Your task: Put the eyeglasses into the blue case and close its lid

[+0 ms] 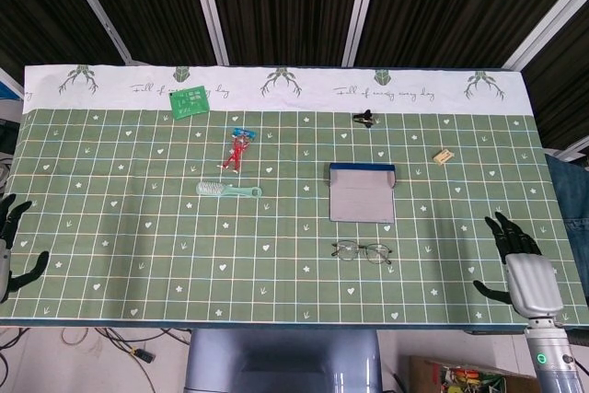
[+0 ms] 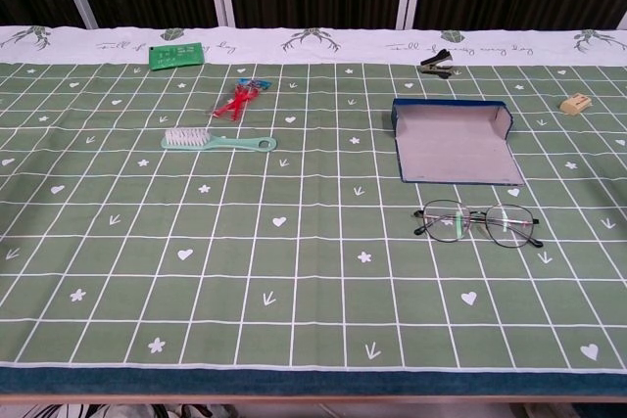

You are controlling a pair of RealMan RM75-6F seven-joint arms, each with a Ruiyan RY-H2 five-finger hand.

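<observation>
The eyeglasses (image 1: pixel 361 250) (image 2: pixel 478 223) lie folded on the green cloth, just in front of the blue case (image 1: pixel 362 193) (image 2: pixel 453 140). The case lies open, its grey lining facing up. My right hand (image 1: pixel 522 266) hovers at the table's front right corner, fingers spread, holding nothing, well to the right of the glasses. My left hand (image 1: pixel 9 244) is at the far left edge, fingers apart and empty. Neither hand shows in the chest view.
A mint brush (image 1: pixel 227 190) (image 2: pixel 217 140), a red toy figure (image 1: pixel 236 151) (image 2: pixel 238 100), a green card (image 1: pixel 190 100) (image 2: pixel 176 54), a black clip (image 1: pixel 364 118) (image 2: pixel 437 64) and a small beige block (image 1: pixel 444 156) (image 2: pixel 575 103) lie across the far half of the table.
</observation>
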